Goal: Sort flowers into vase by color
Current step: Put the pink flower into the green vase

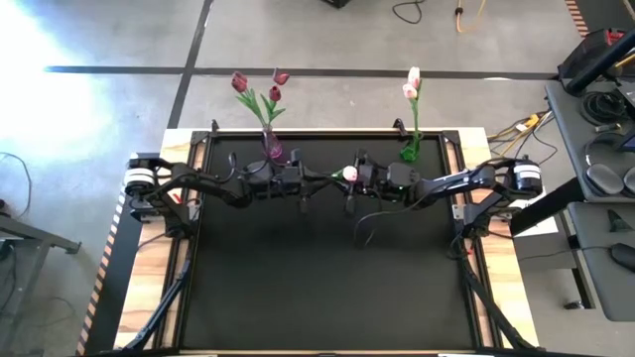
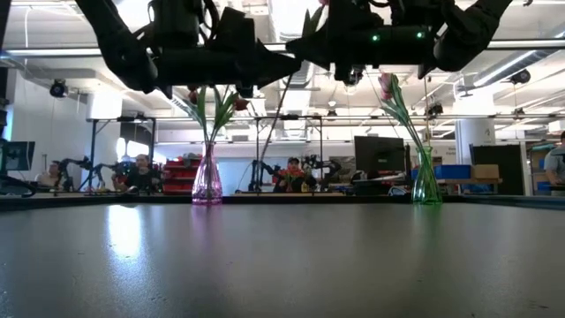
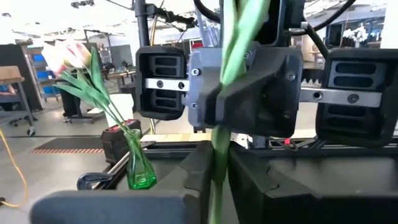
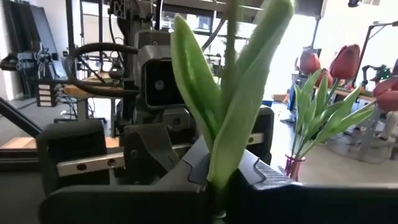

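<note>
A pale pink tulip (image 1: 349,174) is held in the air between my two grippers, over the far middle of the table. My left gripper (image 1: 303,183) and my right gripper (image 1: 355,181) face each other tip to tip, and both are shut on this flower. A purple glass vase (image 1: 271,149) at the far edge holds three maroon tulips (image 1: 260,87). A green glass vase (image 1: 411,151) to its right holds two pale pink tulips (image 1: 411,83). My left gripper (image 3: 217,183) pinches the tulip's green stem (image 3: 216,149) between its two fingers, which lie across the stem. It comes level from the table's left. The flower is lifted clear of the table. My right gripper (image 4: 217,190) pinches the same tulip low on its leaves (image 4: 217,163), where they meet the stem. It comes level from the table's right, straight opposite the left gripper. The leaves (image 4: 245,87) stand up out of the fingers.
The black table top (image 1: 327,288) lies open toward the near edge. Both vases stand close behind the grippers at the far edge. People sit in the room beyond the table (image 2: 291,172). A desk with equipment (image 1: 595,149) stands off the table's right side.
</note>
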